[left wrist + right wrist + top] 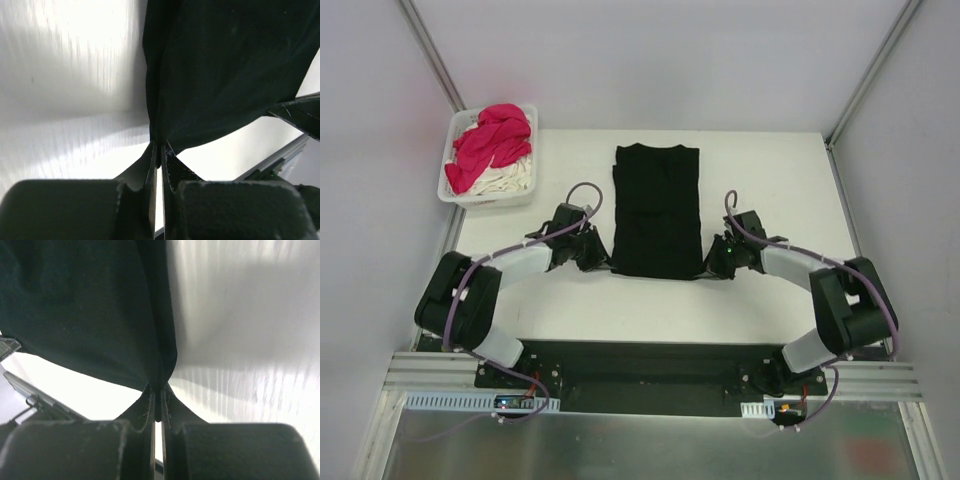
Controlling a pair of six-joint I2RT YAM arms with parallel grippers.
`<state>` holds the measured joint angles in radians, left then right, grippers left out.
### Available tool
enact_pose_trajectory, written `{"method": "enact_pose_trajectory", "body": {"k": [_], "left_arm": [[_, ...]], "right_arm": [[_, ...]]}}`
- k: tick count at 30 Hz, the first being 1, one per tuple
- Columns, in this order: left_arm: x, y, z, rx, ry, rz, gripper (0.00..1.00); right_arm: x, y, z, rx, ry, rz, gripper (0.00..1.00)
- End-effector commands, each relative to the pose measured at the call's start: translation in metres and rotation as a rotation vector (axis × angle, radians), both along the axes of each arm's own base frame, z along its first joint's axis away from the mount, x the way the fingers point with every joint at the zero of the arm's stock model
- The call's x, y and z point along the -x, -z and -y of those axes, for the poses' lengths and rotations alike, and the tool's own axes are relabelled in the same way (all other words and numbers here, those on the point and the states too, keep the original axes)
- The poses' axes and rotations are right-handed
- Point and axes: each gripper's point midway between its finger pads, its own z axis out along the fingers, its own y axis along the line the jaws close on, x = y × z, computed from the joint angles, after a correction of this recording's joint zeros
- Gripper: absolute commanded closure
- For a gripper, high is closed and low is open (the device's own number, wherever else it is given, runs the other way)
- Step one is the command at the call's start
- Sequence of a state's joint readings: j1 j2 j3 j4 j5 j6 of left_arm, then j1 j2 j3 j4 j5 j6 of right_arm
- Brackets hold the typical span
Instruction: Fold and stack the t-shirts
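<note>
A black t-shirt (656, 210) lies flat in a long rectangle at the middle of the white table, sleeves folded in. My left gripper (603, 262) is shut on its near left corner, and the wrist view shows the black cloth (220, 75) pinched between the fingertips (160, 147). My right gripper (713, 265) is shut on the near right corner, with the cloth (85, 310) caught between its tips (158, 390). Magenta-pink (495, 140) and cream (510, 180) t-shirts are heaped in the basket at the far left.
The white plastic basket (455, 195) stands at the table's far left corner. Bare white table (780, 190) lies to the right of the black shirt. A metal frame post (870, 75) rises at the back right.
</note>
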<state>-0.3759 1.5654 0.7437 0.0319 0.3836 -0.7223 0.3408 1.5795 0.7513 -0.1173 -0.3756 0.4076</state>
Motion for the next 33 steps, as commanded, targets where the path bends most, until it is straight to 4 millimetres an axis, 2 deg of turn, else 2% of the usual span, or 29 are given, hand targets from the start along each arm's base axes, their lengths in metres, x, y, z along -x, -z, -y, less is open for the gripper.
{"method": "enact_pose_trajectory", "body": {"k": [1, 2, 4, 5, 6, 8, 9, 11, 12, 13, 16, 19, 20, 22, 23, 24, 26, 27, 28, 29, 30, 31, 32, 33], "left_arm": [[0.044, -0.008, -0.011, -0.079, 0.022, -0.017, 1.00], [0.061, -0.003, -0.015, -0.103, 0.025, -0.059, 1.00], [0.082, -0.011, -0.007, -0.093, 0.031, -0.061, 1.00], [0.099, -0.005, -0.010, -0.102, 0.028, -0.098, 1.00], [0.114, -0.013, -0.002, -0.086, 0.059, -0.078, 1.00], [0.127, -0.014, -0.007, -0.128, 0.017, -0.075, 1.00], [0.135, -0.023, -0.013, -0.133, 0.009, -0.061, 1.00], [0.148, -0.028, -0.016, -0.134, -0.030, -0.066, 1.00], [0.155, -0.038, -0.019, -0.106, -0.049, -0.053, 1.00], [0.164, -0.041, -0.016, -0.091, -0.060, -0.062, 1.00], [0.166, -0.055, -0.024, -0.097, -0.092, -0.002, 1.00], [0.156, -0.076, -0.026, -0.103, -0.102, 0.062, 1.00], [0.148, -0.093, -0.023, -0.084, -0.115, 0.101, 1.00], [0.135, -0.107, -0.024, -0.109, -0.130, 0.159, 1.00], [0.128, -0.124, -0.022, -0.099, -0.138, 0.187, 1.00], [0.120, -0.125, -0.023, -0.124, -0.155, 0.185, 1.00], [0.107, -0.139, -0.022, -0.120, -0.172, 0.201, 1.00], [0.095, -0.138, -0.028, -0.135, -0.218, 0.184, 1.00], [0.089, -0.140, -0.029, -0.128, -0.232, 0.174, 1.00], [0.079, -0.150, -0.031, -0.118, -0.258, 0.185, 1.00], [0.069, -0.152, -0.031, -0.126, -0.269, 0.185, 1.00], [0.057, -0.157, -0.036, -0.137, -0.280, 0.205, 1.00], [0.046, -0.175, -0.035, -0.124, -0.282, 0.245, 1.00], [0.035, -0.175, -0.032, -0.139, -0.277, 0.250, 1.00]], "right_arm": [[0.044, -0.002, 0.012, 0.032, -0.022, -0.025, 0.99], [0.054, -0.002, 0.008, 0.028, -0.036, -0.027, 0.99], [0.075, -0.005, 0.007, 0.013, -0.027, -0.036, 0.99], [0.085, -0.006, 0.003, 0.014, -0.045, -0.034, 0.99], [0.091, -0.013, 0.001, 0.000, -0.045, -0.005, 0.99], [0.112, -0.010, 0.000, -0.005, -0.034, -0.026, 0.99], [0.119, -0.011, 0.000, -0.009, -0.029, -0.027, 0.99], [0.127, -0.022, -0.002, -0.032, -0.011, 0.008, 0.99], [0.132, -0.024, 0.001, -0.026, -0.011, 0.008, 0.99], [0.132, -0.036, 0.000, -0.044, -0.010, 0.049, 0.99], [0.132, -0.050, 0.004, -0.027, 0.005, 0.092, 0.99], [0.125, -0.063, 0.001, -0.028, 0.001, 0.129, 0.99], [0.122, -0.064, 0.000, -0.019, 0.000, 0.127, 0.99], [0.111, -0.085, -0.005, -0.018, -0.014, 0.170, 0.99], [0.104, -0.092, -0.004, -0.001, -0.007, 0.198, 0.99], [0.092, -0.112, -0.009, -0.008, 0.001, 0.240, 0.99], [0.075, -0.130, -0.008, 0.026, 0.014, 0.303, 0.99], [0.067, -0.133, -0.009, 0.052, 0.017, 0.301, 0.99], [0.055, -0.154, -0.014, 0.045, 0.011, 0.353, 0.99], [0.046, -0.160, -0.014, 0.057, 0.021, 0.361, 0.99], [0.039, -0.165, -0.016, 0.060, 0.018, 0.371, 0.99], [0.029, -0.158, -0.019, 0.086, 0.012, 0.351, 0.99], [0.015, -0.175, -0.021, 0.075, 0.008, 0.388, 0.99], [0.007, -0.180, -0.024, 0.069, 0.003, 0.400, 0.99]]}}
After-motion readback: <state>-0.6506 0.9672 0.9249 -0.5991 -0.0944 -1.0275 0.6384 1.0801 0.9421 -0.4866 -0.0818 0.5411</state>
